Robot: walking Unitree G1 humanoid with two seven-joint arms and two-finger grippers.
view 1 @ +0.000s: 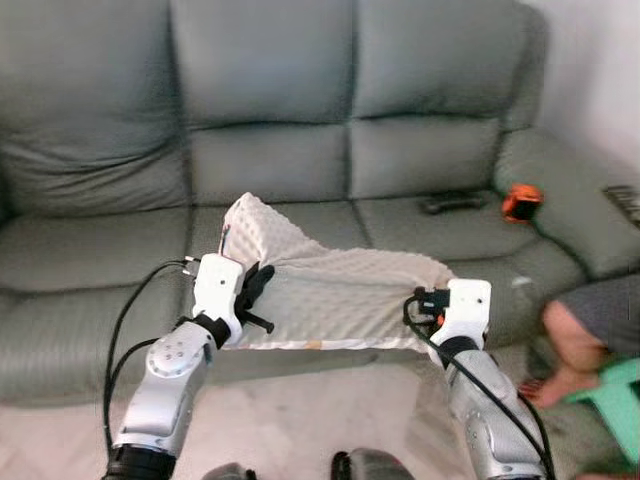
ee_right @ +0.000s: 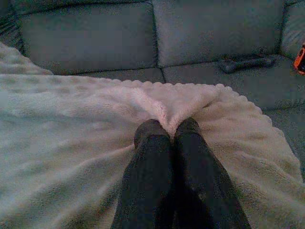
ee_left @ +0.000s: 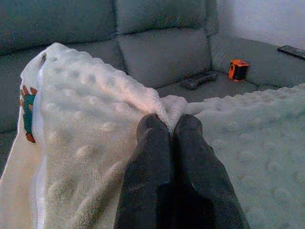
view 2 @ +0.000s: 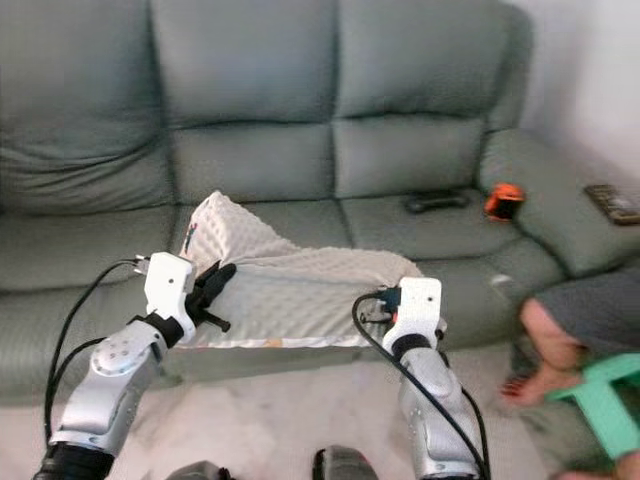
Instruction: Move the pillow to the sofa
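Sofa (view 1: 270,90): you are facing a grey three-seat one, backrest across the top of the head views, right armrest curving toward you. It is carrying the remote and the orange object, so places below are given by its edges.

Pillow (view 1: 330,285): cream, dimpled, soft. You are holding it stretched between both arms, and it is hanging in the air in front of the middle seat cushion, with one corner peaking up toward the backrest on your left side. Judging by the sag, its weight is still hanging from your grippers; the near hem is hanging free in front of the sofa.

Left gripper (view 1: 255,295): you are pinching the pillow's left end with it. In the left wrist view the two black fingers (ee_left: 152,143) are pressed together with a fold of fabric squeezed between the tips, which is why that corner is standing up.

Right gripper (ee_right: 167,126): you are doing the same at the right end, near the front edge of the seat; the fingers are clenched on a tuck of the cloth. Two pinches at opposite ends are keeping the floppy thing spread, not bunched.

Person (view 1: 585,330): a bare leg is showing beside the sofa's right armrest, by a green stool (view 1: 620,390). Well apart from your arms.

Remote (view 1: 452,202): lying on the right seat cushion toward the backrest.

Orange object (view 1: 521,202): sitting at the foot of the right armrest, too small to identify.
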